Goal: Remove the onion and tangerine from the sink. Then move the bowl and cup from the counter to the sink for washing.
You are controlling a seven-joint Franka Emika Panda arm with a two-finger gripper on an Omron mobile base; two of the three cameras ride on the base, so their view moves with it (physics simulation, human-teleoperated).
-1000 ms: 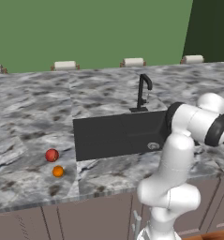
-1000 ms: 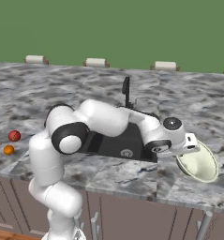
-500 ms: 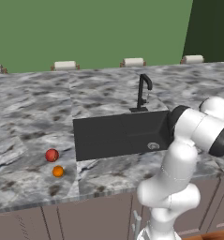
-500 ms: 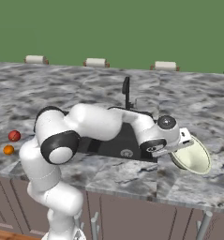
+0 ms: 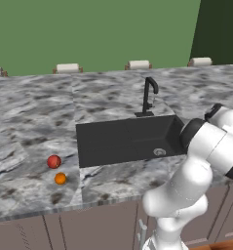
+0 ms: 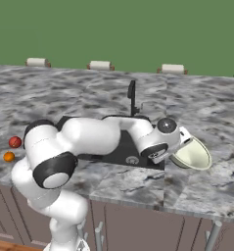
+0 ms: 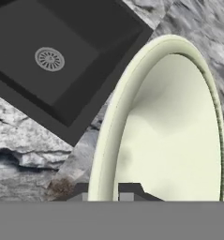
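Observation:
The pale cream bowl (image 6: pixel 193 156) hangs tilted just above the counter (image 6: pixel 206 117) at the right edge of the black sink (image 6: pixel 119 149). My gripper (image 6: pixel 183 139) is shut on its near rim. In the hand view the bowl (image 7: pixel 174 136) stands on edge, its rim pinched in the gripper (image 7: pixel 106 193), with the sink (image 7: pixel 62 42) and its drain up to the left. The red onion (image 5: pixel 53 161) and the orange tangerine (image 5: pixel 60 178) rest on the counter (image 5: pixel 35 122) left of the sink (image 5: pixel 130 139). The cup is out of view.
A thin black faucet (image 5: pixel 148 96) rises behind the sink at mid-basin. Several small pale blocks (image 5: pixel 68 68) line the back wall. The counter's front edge (image 5: pixel 103 201) runs above brown cabinets. My white arm (image 6: pixel 89 139) stretches across the basin.
The bowl has risen off the counter and travelled left toward the sink, held in the gripper. The arm's elbow has swung with it. Onion and tangerine stay put.

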